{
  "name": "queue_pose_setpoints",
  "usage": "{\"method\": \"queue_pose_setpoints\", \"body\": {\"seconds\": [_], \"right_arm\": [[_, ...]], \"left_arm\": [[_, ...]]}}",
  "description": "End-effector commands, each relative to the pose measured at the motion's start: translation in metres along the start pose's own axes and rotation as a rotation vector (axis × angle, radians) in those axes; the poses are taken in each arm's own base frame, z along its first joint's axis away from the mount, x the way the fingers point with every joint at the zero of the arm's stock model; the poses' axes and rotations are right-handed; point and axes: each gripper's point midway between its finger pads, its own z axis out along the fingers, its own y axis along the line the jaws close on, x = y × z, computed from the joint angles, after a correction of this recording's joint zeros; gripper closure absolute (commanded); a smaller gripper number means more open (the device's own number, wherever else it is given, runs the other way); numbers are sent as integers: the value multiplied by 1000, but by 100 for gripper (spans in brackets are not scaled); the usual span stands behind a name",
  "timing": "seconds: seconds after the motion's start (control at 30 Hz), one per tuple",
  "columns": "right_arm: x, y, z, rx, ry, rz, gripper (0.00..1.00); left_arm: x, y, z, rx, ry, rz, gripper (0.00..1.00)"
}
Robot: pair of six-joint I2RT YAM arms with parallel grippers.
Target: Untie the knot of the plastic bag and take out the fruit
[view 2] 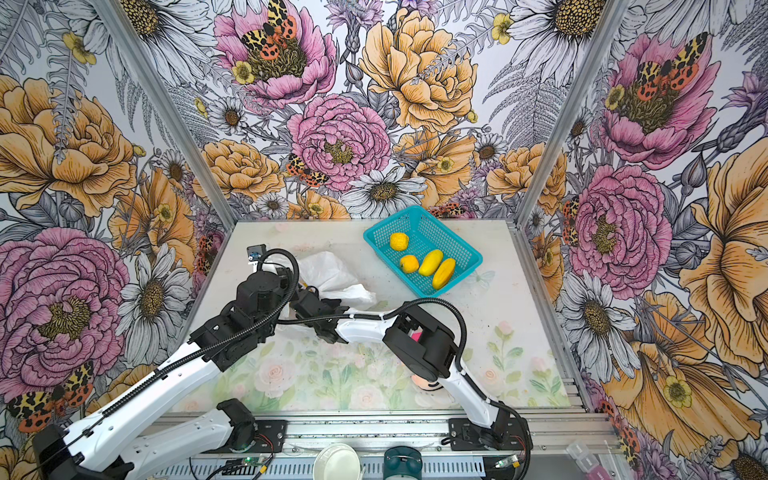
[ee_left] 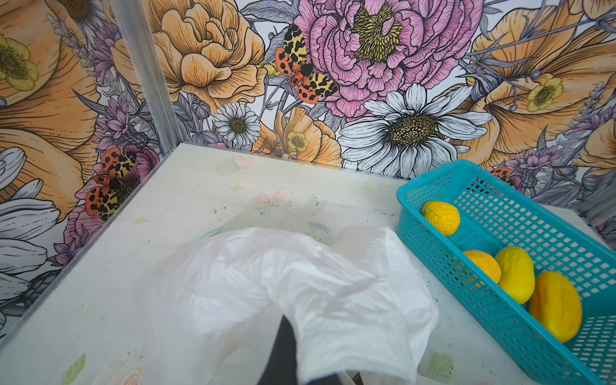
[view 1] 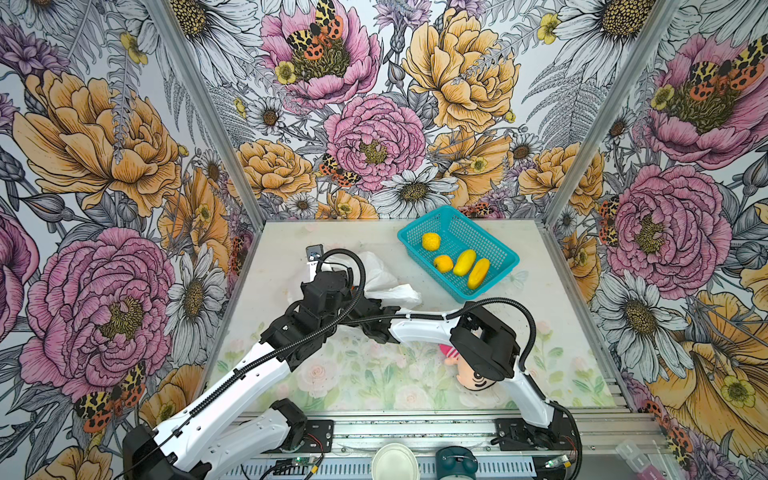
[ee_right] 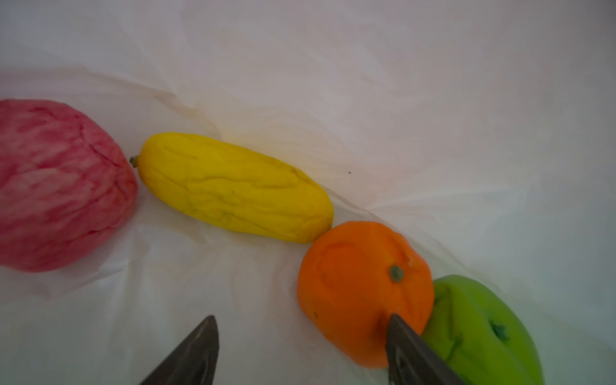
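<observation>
The white plastic bag [view 1: 384,276] lies crumpled at mid-table in both top views [view 2: 332,270]. My left gripper [ee_left: 285,330] is shut on its film, which drapes over the dark finger. My right gripper [ee_right: 302,316] is inside the bag, open, with one fingertip against the orange fruit [ee_right: 353,286]. Also in the bag are a pink fruit [ee_right: 56,186], a long yellow one [ee_right: 233,186] and a green one [ee_right: 483,330]. Several yellow fruits [view 1: 464,262] lie in the teal basket [view 1: 415,227]. The knot is out of view.
A plush doll [view 1: 473,380] lies under my right arm's elbow near the front. The basket stands at the back right, close to the wall. A white bowl [view 1: 395,461] and a teal object [view 1: 456,462] sit past the front rail.
</observation>
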Motion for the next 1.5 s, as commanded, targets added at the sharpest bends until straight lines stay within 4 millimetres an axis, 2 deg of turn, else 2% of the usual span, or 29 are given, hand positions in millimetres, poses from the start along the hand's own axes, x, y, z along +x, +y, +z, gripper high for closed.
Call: {"method": "queue_pose_setpoints", "body": {"seconds": [0.0,0.27,0.37,0.47,0.6,0.83,1.03,1.33,1.47], "right_arm": [[10,-14,16,58,52,35,19],[27,-18,42,40,116,72,22],[29,-21,45,19,128,98,29],[24,-23,39,1,123,108,36],[14,-26,23,-22,104,123,47],[-14,-35,-21,-70,42,169,63],[-28,-37,-57,-145,-40,217,68],[-34,-36,-103,-264,-192,255,73],[-32,-37,-108,-274,-236,264,73]], "left_arm": [[3,-1,-1,19,8,-6,100],[2,-2,-1,22,6,-5,100],[3,-2,-1,20,6,-5,100],[3,-2,-1,18,7,-4,100],[3,-1,0,13,6,-2,100],[4,0,0,6,6,0,100],[4,2,0,0,5,0,100],[5,4,1,-12,6,-2,100],[5,3,2,-7,9,-3,100]]}}
